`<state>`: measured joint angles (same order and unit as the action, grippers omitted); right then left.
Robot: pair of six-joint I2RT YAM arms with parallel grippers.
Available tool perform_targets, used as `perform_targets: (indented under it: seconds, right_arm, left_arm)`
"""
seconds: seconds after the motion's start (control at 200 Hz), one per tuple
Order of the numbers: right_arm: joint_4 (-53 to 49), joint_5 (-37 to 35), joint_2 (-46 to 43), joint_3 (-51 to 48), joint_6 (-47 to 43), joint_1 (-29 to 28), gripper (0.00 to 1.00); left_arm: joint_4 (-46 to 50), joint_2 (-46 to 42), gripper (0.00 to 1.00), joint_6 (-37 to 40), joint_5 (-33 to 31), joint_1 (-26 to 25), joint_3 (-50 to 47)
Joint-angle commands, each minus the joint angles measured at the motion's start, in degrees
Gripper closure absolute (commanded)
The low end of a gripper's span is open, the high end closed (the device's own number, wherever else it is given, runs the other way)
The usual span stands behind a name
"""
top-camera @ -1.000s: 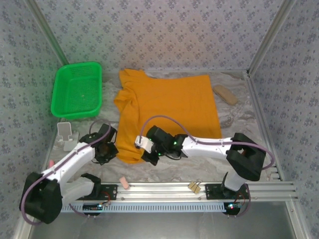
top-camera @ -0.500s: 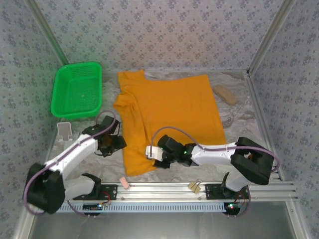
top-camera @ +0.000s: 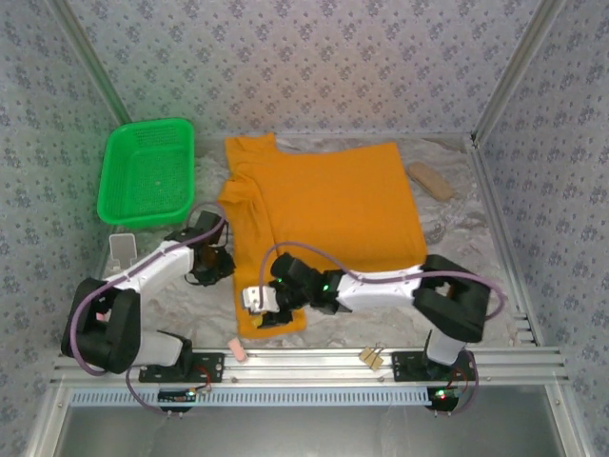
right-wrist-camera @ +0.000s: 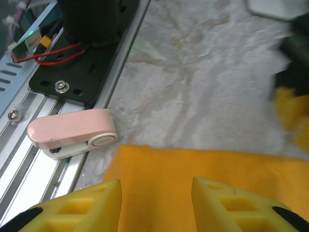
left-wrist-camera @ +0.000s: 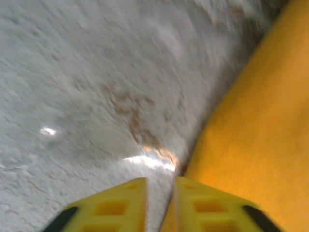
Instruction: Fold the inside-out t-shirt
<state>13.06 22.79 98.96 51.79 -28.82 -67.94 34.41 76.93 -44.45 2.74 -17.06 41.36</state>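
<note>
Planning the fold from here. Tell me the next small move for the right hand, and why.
Probably lower the right hand and close it on the near hem of the t-shirt. Its fingers stand apart over that hem edge, beside the pink clip, with nothing gripped yet.

Motion blur smears the table (left-wrist-camera: 96, 72) and the t-shirt (left-wrist-camera: 256, 125) in the left wrist view. From above, the right gripper (top-camera: 265, 314) covers part of the t-shirt's near hem.

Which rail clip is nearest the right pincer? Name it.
The pink clip, by the t-shirt's near corner just ahead of the right pincer; the wooden clips lie farther right along the rail.
</note>
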Motion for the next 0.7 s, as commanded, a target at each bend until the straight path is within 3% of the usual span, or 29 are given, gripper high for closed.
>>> perform_targets:
  seconds: [0.0,0.055,0.165,0.26,0.35,0.54,0.61,0.695]
  right_arm:
    - [7.16,-1.87,4.21,0.19,1.96,-0.94,0.57]
    - [5.99,-1.88,5.2,0.38,1.12,-1.44,0.57]
    - [4.21,2.75,5.32,-0.55,0.06,-1.84,0.64]
    - [6.15,7.74,3.76,-3.08,-0.98,-1.52,0.77]
    - [7.4,8.19,2.89,-4.27,-1.41,-0.85,0.83]
    - [8.87,9.28,2.05,-5.38,-0.33,0.52,0.83]
    - [8.98,9.34,2.29,-5.07,-0.11,0.73,0.83]
    - [9.46,9.36,2.49,-5.1,0.42,0.84,0.84]
  left_arm:
    - [-2.72,-0.43,0.47,1.15,3.34,3.99,2.75]
    - [-3.39,0.65,0.36,1.42,3.92,5.13,4.31]
    - [-4.46,4.53,0.31,2.85,5.58,5.28,9.41]
    - [-4.66,9.43,0.27,4.08,6.41,5.28,14.23]
    - [-5.43,14.49,0.27,4.82,6.4,5.28,17.4]
    - [-6.47,24.2,0.41,5.84,7.87,5.11,23.07]
    - [-6.66,26.46,0.54,6.43,7.6,5.02,24.63]
    - [-5.55,27.53,0.77,7.21,6.54,5.02,25.87]
